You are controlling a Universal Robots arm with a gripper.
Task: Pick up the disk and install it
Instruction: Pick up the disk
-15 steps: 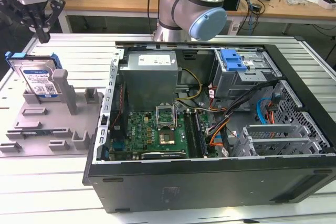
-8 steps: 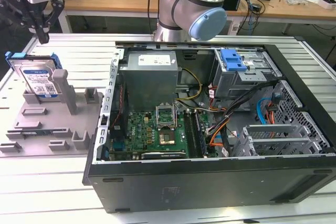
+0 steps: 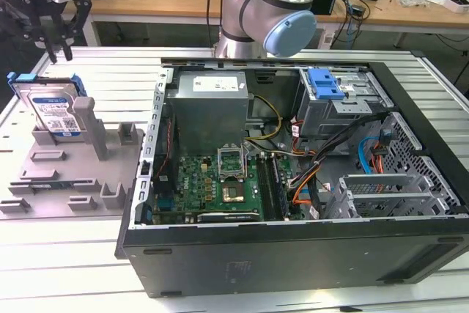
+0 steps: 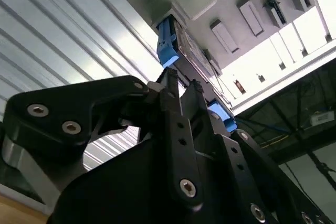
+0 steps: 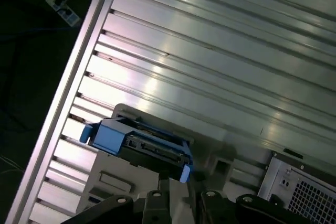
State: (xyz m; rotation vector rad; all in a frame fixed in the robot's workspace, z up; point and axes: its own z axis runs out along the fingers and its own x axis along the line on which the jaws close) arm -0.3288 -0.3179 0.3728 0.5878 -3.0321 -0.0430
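The disk [image 3: 55, 108] stands on edge in a grey holder [image 3: 73, 177] at the exterior view's left. It is a silver drive with a white-and-blue label and a blue carrier frame. My gripper [image 3: 60, 53] hangs just above the disk's upper edge, apart from it, open, with nothing between its fingers. In the second wrist view the dark fingertips [image 4: 169, 90] point at the disk [image 4: 176, 43] close ahead, with the gripper [image 4: 181, 85] centred on it. In the first wrist view the disk [image 5: 142, 142] lies just beyond the gripper [image 5: 181, 199].
An open computer case [image 3: 293, 254] lies on the ribbed metal table [image 3: 110, 64], right of the holder. Inside are a motherboard [image 3: 212, 181], a power supply [image 3: 209, 104] and a drive cage with a blue latch [image 3: 326, 82]. The arm's elbow [image 3: 271, 12] rises behind the case.
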